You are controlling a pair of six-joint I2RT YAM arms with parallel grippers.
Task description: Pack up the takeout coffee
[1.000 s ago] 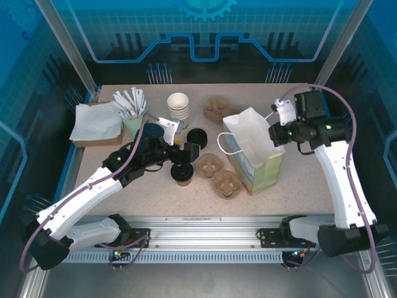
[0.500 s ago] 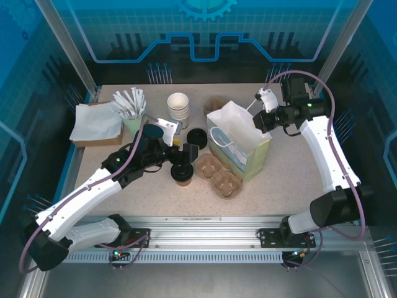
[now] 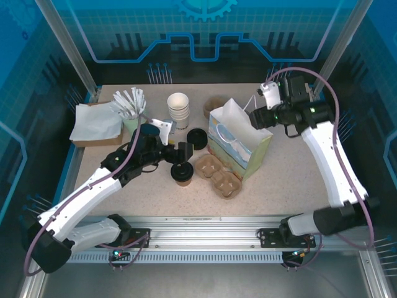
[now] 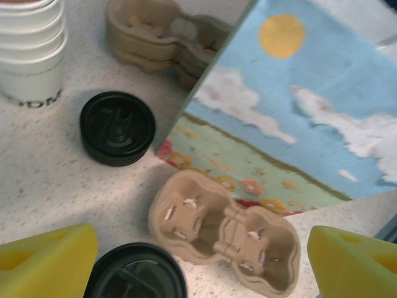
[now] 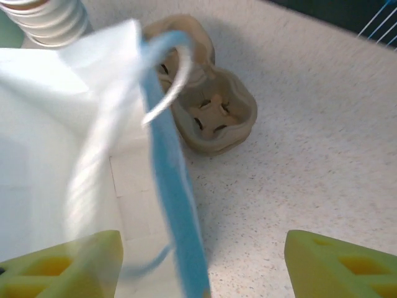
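The takeout coffee (image 3: 183,173), a brownish cup with a black lid, stands upright left of the table's middle; in the left wrist view its lid (image 4: 136,274) lies at the bottom edge. My left gripper (image 3: 178,149) hovers just behind it, open wide, its yellow fingertips (image 4: 46,261) either side of the lid without touching it. The paper bag (image 3: 239,139), printed with sky and clouds, stands open right of the middle. My right gripper (image 3: 257,118) is at the bag's far rim and open. The blue-edged bag wall (image 5: 177,186) passes loosely between its fingers.
A two-cup pulp carrier (image 3: 218,174) lies between the coffee and the bag; another carrier (image 3: 217,105) sits behind the bag. A stack of white cups (image 3: 178,107), a loose black lid (image 3: 197,138), a green cup of white sticks (image 3: 130,107) and a napkin box (image 3: 96,124) stand at the back left.
My right gripper carried the bag leftward to the table's middle and has now opened, letting go of its rim. The left arm has barely moved.
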